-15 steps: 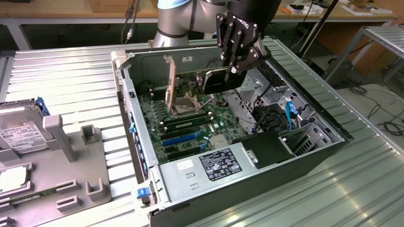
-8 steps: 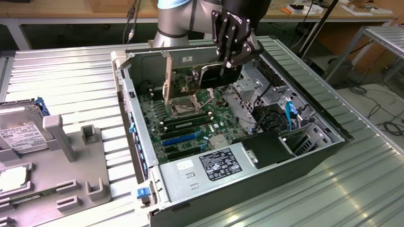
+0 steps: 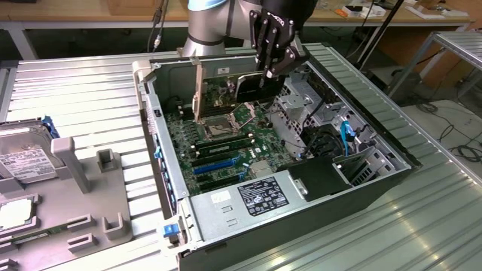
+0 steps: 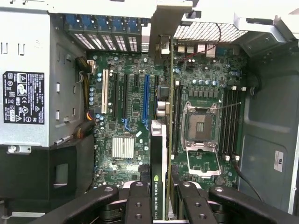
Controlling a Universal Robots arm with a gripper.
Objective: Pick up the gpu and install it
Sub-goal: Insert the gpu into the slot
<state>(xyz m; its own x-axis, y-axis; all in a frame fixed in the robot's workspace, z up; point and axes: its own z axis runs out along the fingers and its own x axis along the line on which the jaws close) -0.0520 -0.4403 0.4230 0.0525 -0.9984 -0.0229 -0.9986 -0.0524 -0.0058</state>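
Gpu (image 4: 158, 149) is being clamped along its upper edge by the gripper (image 4: 162, 191), over the motherboard (image 4: 126, 107) slots; it is being judged light, stiff, fragile.

Gpu held on edge over the open case, not in a slot.
You've got the gpu (image 3: 251, 89) upright: thin green board, black cooler on one face. Its long silver end bracket (image 3: 198, 93) hangs at its end toward the exterior view's left. The gripper (image 3: 269, 72) pinches its top edge. In the wrist view it's edge-on above the motherboard (image 4: 131, 116), between the expansion slots (image 4: 145, 95) and the CPU socket (image 4: 200, 126).
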